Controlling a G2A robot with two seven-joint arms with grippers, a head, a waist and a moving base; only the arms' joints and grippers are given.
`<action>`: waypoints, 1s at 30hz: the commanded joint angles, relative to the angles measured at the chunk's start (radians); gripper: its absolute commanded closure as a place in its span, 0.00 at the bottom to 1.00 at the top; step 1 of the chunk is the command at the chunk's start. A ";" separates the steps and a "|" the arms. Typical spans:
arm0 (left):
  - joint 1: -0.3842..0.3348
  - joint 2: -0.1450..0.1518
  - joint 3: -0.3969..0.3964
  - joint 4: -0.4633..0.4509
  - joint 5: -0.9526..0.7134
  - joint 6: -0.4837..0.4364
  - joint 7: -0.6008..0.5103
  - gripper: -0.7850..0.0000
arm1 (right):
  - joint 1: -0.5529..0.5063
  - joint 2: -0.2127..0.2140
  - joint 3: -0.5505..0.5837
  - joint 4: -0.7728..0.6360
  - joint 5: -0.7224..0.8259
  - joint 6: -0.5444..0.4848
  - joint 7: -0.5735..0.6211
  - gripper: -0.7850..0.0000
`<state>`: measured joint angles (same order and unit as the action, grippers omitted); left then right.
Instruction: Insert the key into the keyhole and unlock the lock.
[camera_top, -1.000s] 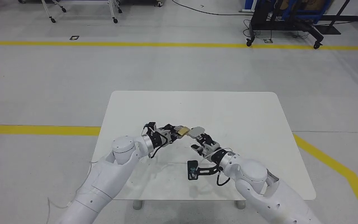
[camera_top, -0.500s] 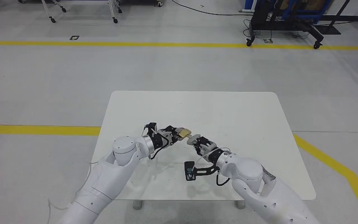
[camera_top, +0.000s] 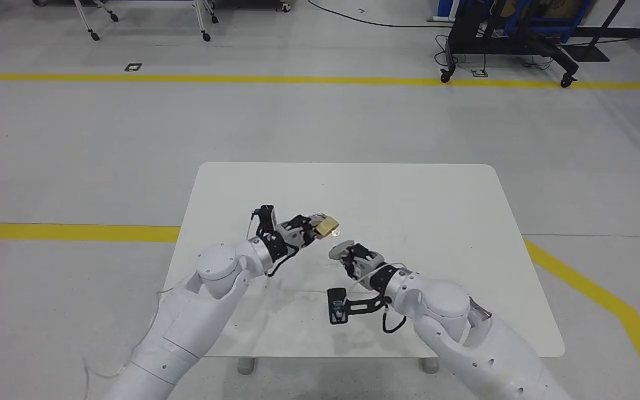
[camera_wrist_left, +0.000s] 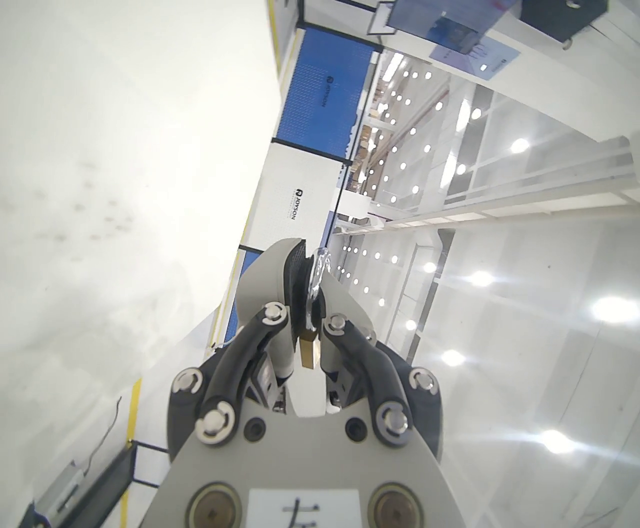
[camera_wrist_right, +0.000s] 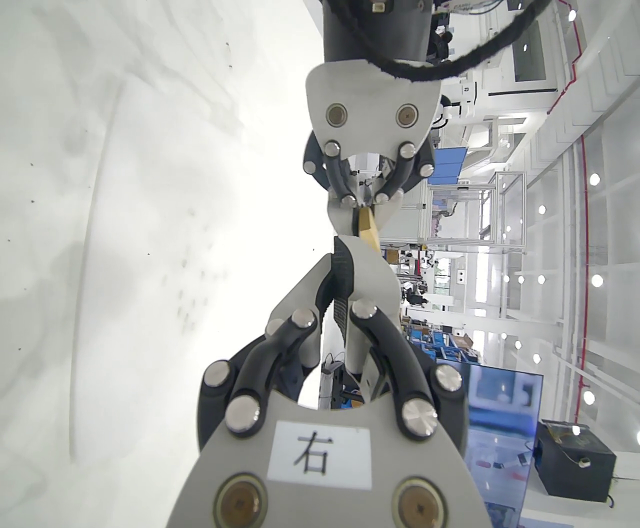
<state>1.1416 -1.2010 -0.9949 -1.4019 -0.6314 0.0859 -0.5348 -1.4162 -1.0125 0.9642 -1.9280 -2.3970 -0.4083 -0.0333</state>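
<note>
- A small brass lock (camera_top: 325, 222) is held clear of the white desk (camera_top: 450, 200) by the left end effector (camera_top: 317, 227), at about 10 o'clock from the desk's middle in the top view.
- In the left wrist view the left end effector (camera_wrist_left: 312, 274) is seen clenched on the lock (camera_wrist_left: 309, 352). The silver shackle is pinched between the dark pads, and the brass body lies further back, between the finger links.
- The right end effector (camera_top: 342, 249) is placed at about 5 o'clock from the lock in the top view. It is near, with a narrow gap seen between the two.
- In the right wrist view the right end effector (camera_wrist_right: 350, 265) is seen with its fingers pressed together. Whether a key is pinched between the pads cannot be told — nothing of it can be made out there.
- Beyond those fingertips, the left end effector (camera_wrist_right: 364, 212) is seen pointing back toward the camera, with the brass lock (camera_wrist_right: 370, 231) protruding from its fingers just past the right fingertips.
- The two end effectors are thus set tip to tip — lock side facing the closed right fingers.
- On the floor beyond the desk a yellow line (camera_top: 300, 78) is seen, and a dark wheeled frame (camera_top: 510, 45) stands at about 1 o'clock.
</note>
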 joint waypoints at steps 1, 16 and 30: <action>0.001 0.000 -0.002 0.006 0.034 -0.084 -0.020 1.00 | -0.005 0.005 0.015 0.002 0.002 -0.022 -0.035 1.00; 0.019 0.005 0.004 -0.008 0.316 -0.347 -0.072 1.00 | -0.024 0.025 0.087 -0.024 0.026 -0.127 -0.150 1.00; 0.051 0.007 -0.004 -0.046 0.378 -0.367 -0.088 1.00 | 0.012 0.010 0.054 -0.007 0.062 -0.125 -0.109 1.00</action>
<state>1.1902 -1.1944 -0.9967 -1.4455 -0.2508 -0.2825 -0.6237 -1.4014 -1.0023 1.0166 -1.9345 -2.3384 -0.5382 -0.1429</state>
